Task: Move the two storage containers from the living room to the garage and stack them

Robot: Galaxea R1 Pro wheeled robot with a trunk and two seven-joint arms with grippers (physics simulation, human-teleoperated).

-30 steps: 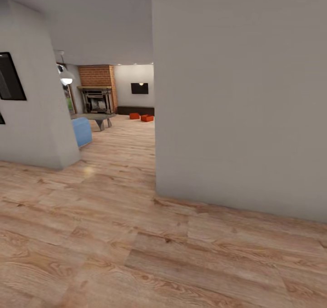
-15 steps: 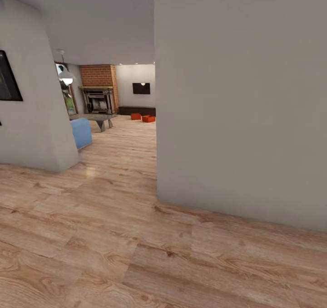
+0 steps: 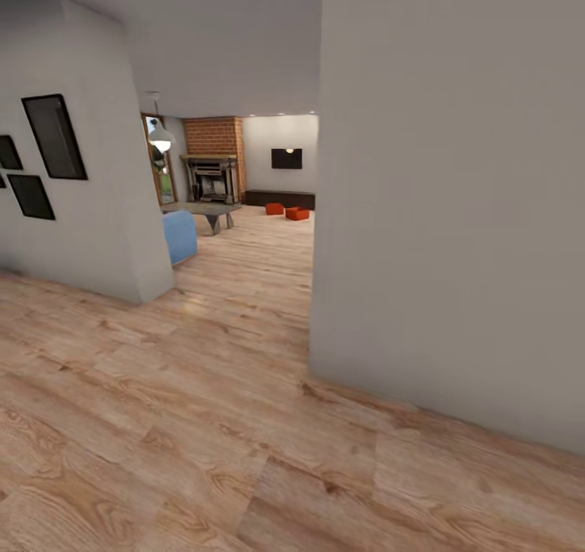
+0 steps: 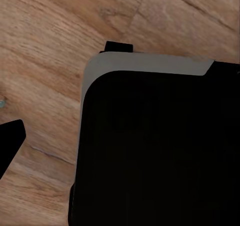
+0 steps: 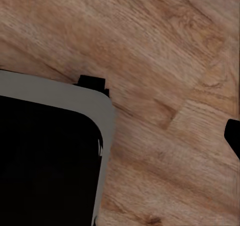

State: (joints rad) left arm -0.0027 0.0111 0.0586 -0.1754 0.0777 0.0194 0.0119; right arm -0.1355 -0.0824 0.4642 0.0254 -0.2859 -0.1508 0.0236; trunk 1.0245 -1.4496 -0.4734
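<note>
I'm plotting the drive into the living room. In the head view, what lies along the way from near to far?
Wood plank floor → white wall corner → blue sofa → low table → two storage containers → brick fireplace.

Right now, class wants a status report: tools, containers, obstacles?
Tools: state cannot be told. Two storage containers far off on the living room floor, untouched. Wall corner juts beside the passage ahead.
</note>
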